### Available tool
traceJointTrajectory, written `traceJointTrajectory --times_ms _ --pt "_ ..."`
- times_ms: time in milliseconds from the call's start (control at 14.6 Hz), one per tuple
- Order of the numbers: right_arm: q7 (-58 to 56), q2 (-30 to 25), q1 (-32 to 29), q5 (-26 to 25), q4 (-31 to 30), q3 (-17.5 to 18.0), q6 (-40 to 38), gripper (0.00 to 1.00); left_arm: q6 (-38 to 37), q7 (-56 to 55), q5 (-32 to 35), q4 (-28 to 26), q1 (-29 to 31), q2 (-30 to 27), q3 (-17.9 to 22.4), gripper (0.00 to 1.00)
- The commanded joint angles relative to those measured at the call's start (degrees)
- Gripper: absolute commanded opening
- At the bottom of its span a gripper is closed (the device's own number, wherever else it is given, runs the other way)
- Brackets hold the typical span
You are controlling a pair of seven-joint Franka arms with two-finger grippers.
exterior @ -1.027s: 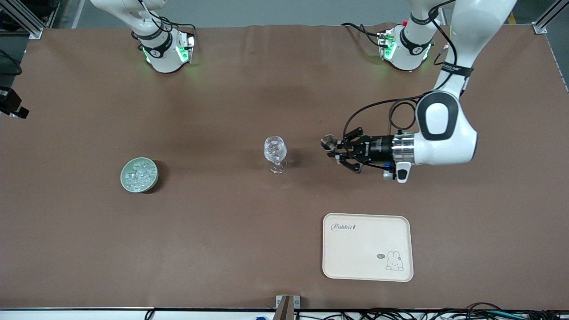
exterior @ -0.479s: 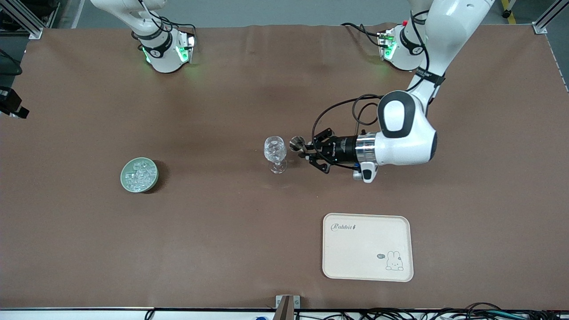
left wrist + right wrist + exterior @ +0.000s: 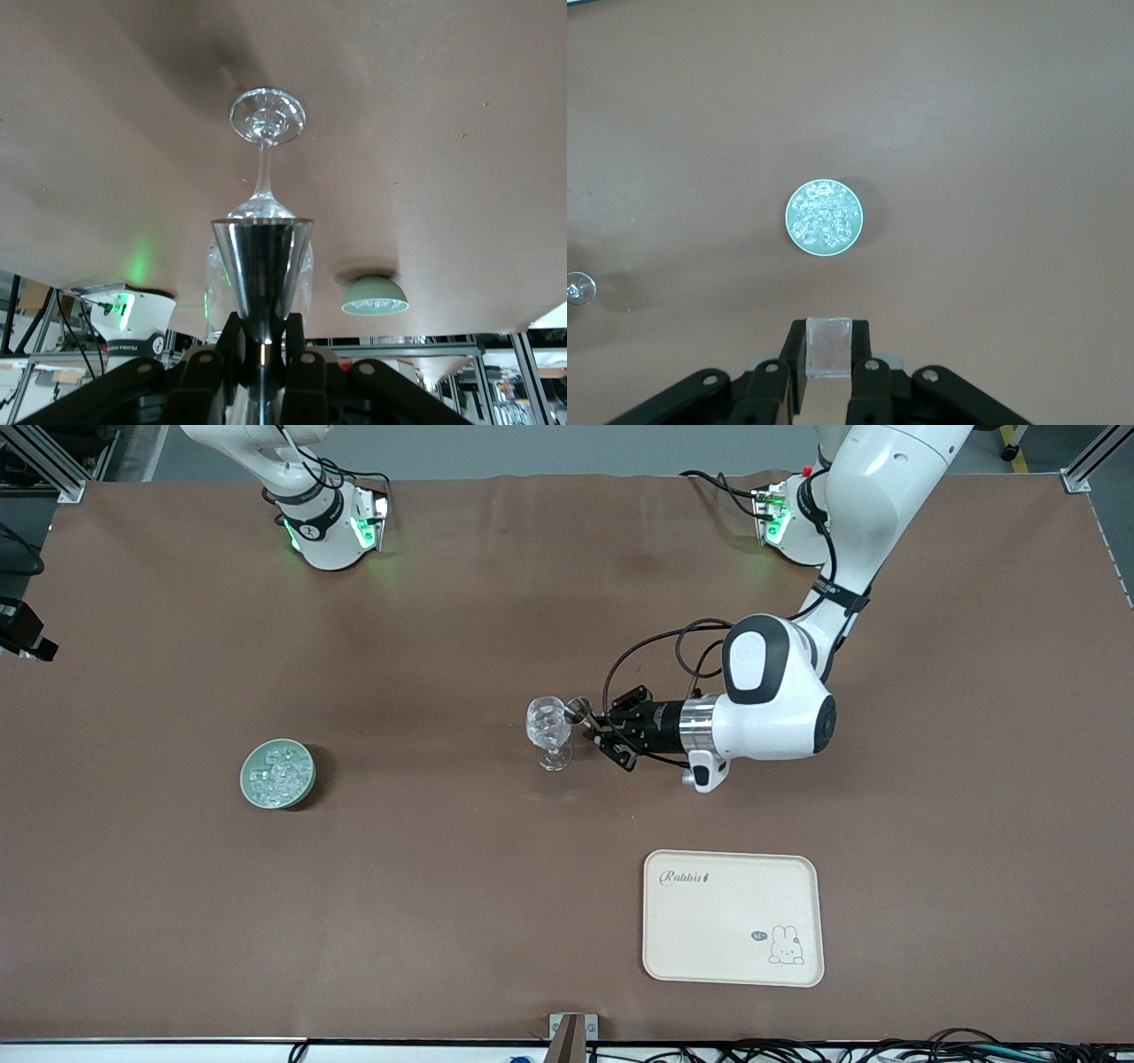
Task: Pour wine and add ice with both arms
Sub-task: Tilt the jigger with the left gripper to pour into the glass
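The tabletop (image 3: pixel 443 886) is carrying a cream tray (image 3: pixel 732 918) nearest the front camera, a green dish (image 3: pixel 278 773) of ice (image 3: pixel 276 769) toward the right arm's end, and a stemmed glass (image 3: pixel 549 731) mid-table. The left gripper (image 3: pixel 592 726) is being held clenched on the waist of the silver measure (image 3: pixel 578 710), just beside the glass rim. The measure is judged light, rigid, slippery; the glass fragile. The right gripper (image 3: pixel 829 354) is being held over the dish, clamped on one clear ice cube (image 3: pixel 828 347).
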Motion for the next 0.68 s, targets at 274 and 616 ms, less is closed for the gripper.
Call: traceJointTrajectory --times_ms 274,616 --pt "-0.24 -1.38 0.44 0.99 -1.3 -0.34 0.05 0.02 0.29 -8.77 12.41 7.55 -1.25 4.19 -1.54 0.04" --pt "-0.24 -1.38 0.44 0.99 -1.3 -0.34 0.05 0.02 0.38 -12.19 20.57 7.73 -1.16 3.75 -3.82 0.04"
